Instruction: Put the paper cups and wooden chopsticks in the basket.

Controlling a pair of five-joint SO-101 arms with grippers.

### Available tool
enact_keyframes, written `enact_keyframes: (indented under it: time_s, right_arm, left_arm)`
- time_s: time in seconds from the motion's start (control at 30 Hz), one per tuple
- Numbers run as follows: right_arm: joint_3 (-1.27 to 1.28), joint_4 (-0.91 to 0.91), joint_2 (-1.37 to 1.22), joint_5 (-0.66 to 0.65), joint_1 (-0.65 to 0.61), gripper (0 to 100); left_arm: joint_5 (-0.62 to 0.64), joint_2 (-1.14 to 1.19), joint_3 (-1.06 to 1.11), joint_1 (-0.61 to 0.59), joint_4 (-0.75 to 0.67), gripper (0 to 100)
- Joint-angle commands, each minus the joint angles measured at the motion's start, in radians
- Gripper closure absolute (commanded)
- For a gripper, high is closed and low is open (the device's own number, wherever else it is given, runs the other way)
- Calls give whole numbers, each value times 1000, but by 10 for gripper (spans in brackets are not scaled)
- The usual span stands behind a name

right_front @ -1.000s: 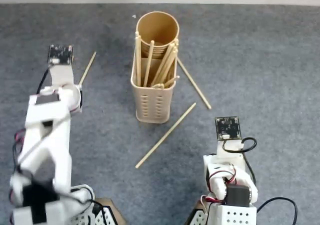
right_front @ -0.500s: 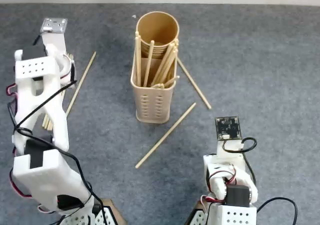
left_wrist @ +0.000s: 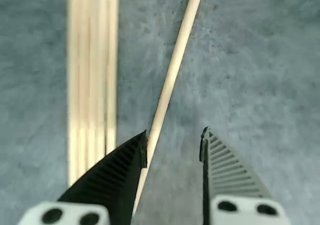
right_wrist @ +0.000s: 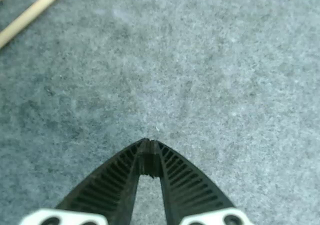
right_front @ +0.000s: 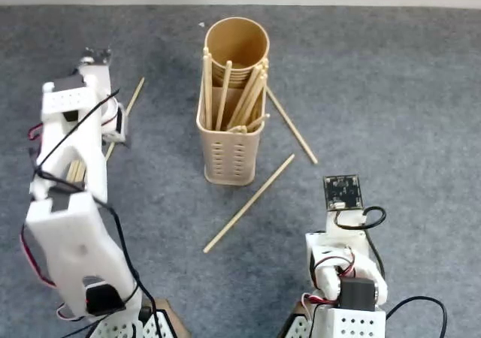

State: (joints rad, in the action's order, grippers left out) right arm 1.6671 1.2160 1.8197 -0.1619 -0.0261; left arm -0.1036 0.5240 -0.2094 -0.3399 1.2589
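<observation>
Hovering low at the left of the frame, the left gripper (left_wrist: 174,135) stands spread over the grey carpet (right_front: 398,90). A single chopstick (left_wrist: 172,75) runs just beside one fingertip (left_wrist: 142,140), and a chopstick bundle (left_wrist: 92,75) lies alongside, apart from it. At upper centre we see the basket (right_front: 229,154) upright, holding stacked paper cups (right_front: 237,45) and several standing chopsticks (right_front: 223,98). A slanting chopstick (right_front: 291,128) lies against its right side, and a diagonal chopstick (right_front: 249,203) lies just below it. At lower right, the right gripper (right_wrist: 148,147) is pressed together over bare carpet. We find open carpet reaching to the right edge.
</observation>
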Motion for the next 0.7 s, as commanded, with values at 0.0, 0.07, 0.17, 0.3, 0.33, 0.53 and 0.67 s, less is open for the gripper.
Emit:
enact_keyframes:
  time_s: [0.0,0.07,0.17,0.3,0.33,0.53,0.67]
  right_arm:
    - [153,7,13,-2,7,992]
    - [153,7,13,-2,7,992]
    - [153,7,13,-2,7,992]
    - [153,7,13,-2,7,992]
    - [153,7,13,-2,7,992]
    - [153,7,13,-2,7,992]
    - [153,7,13,-2,7,992]
  left_arm:
    - [-2,73,-168,5,38,801]
    - [0,127,-246,-1,86,801]
    - [43,189,-332,-18,130,801]
    - [43,246,-407,-53,172,801]
    - [43,252,-420,-62,183,801]
    - [40,255,-529,-71,307,801]
    - [-25,254,-613,-42,384,801]
